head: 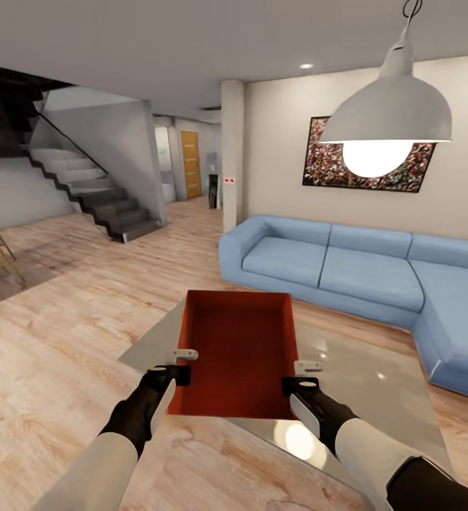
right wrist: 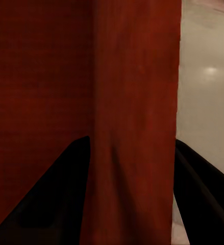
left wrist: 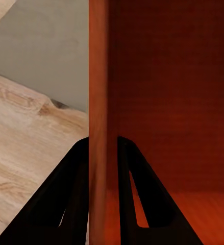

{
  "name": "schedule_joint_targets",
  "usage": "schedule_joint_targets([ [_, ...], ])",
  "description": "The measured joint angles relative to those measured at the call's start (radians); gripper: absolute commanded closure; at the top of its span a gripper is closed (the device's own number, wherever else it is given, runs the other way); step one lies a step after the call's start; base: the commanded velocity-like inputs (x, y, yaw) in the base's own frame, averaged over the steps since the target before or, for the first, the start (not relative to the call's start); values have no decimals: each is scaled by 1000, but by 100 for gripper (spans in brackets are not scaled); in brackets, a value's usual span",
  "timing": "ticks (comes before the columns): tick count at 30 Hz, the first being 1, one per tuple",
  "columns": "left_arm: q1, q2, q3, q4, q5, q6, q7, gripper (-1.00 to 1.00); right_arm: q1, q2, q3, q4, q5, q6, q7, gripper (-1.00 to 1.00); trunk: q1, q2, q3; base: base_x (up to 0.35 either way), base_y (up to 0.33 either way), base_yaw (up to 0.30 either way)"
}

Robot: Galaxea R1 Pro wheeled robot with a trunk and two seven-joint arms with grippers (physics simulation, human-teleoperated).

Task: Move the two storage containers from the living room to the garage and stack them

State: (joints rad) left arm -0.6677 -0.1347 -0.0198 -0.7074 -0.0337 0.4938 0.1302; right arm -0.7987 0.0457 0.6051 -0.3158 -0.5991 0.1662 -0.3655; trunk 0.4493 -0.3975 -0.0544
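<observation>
One storage container is showing in the head view, red-orange, open-topped, carrying no label, brand or readable writing; it is sitting between the two arms over the near part of the glass table in the living room, and whether it is resting on the glass or lifted clear cannot be told. Two hands are gripping it, one per long wall. Left hand is clamping the container's left wall: in the left wrist view the left hand is straddling that wall, one dark finger outside and one inside, both pressed to the plastic. Right hand is clamping the right wall; in the right wrist view the right hand is showing a dark finger on either side of the thick red wall, closed against it. Light wood-plank floor is running under and around the table. One blue sofa is standing beyond the table, one dark framed picture is hanging on the wall above it, and one white pendant lamp is glowing near the camera. One grey staircase and one orange-brown door are showing far back.
</observation>
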Motion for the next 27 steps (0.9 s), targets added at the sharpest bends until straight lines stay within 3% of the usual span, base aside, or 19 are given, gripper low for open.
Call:
schedule_joint_targets([
  [27,0,1,1,0,-1,0,-3,100,0,1,1,0,-1,0,-2,100,0,0,0,0,0,280],
])
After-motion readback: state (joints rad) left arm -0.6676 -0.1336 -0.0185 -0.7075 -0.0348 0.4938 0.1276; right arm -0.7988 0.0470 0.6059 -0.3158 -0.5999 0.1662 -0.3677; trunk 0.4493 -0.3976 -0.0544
